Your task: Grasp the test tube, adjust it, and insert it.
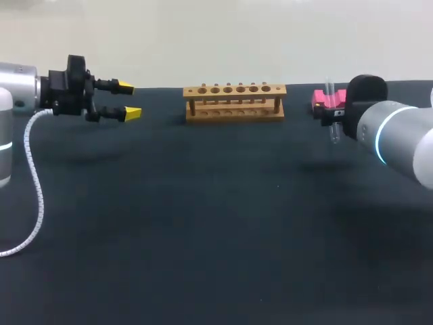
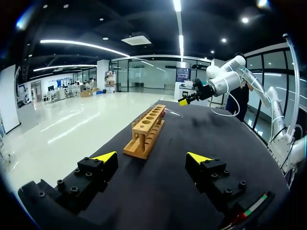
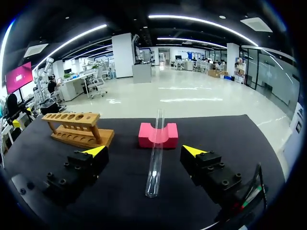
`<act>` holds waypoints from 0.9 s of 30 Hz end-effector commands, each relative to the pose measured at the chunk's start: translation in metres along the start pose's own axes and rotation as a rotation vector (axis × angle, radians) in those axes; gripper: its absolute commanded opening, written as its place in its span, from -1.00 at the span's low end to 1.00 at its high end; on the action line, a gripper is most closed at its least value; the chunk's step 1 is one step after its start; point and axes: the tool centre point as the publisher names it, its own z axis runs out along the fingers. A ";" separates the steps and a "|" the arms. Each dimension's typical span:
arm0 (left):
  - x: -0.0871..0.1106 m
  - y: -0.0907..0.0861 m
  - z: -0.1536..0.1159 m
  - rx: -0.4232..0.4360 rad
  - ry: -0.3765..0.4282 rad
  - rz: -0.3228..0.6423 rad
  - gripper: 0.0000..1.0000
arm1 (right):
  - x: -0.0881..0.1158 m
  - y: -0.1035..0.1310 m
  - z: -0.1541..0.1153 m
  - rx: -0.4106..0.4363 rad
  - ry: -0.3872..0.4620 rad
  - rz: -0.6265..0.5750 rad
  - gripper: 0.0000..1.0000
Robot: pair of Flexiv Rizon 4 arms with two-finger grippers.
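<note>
Fingers spread wide, the right tool (image 3: pixel 144 150) is flanking the test tube (image 3: pixel 155 153), touching it nowhere. The tube is resting on a pink cradle (image 3: pixel 165 136) on the desk (image 1: pixel 216 223), long axis running straight ahead. The left tool (image 1: pixel 130 101), also wide, is hanging well apart.

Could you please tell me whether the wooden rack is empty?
Empty: every hole of the wooden rack shows open, with nothing standing in it.

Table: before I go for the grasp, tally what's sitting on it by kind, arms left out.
Test tube: 1
Wooden rack: 1
Pink block: 1
Total: 3
</note>
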 end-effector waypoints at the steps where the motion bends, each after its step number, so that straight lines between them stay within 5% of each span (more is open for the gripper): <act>1: 0.001 0.000 0.000 -0.002 -0.005 0.003 1.00 | 0.007 -0.004 0.016 -0.123 -0.212 0.001 1.00; 27: 0.001 0.000 0.000 -0.002 -0.005 0.003 1.00 | 0.026 -0.024 0.060 -0.248 -0.179 0.010 1.00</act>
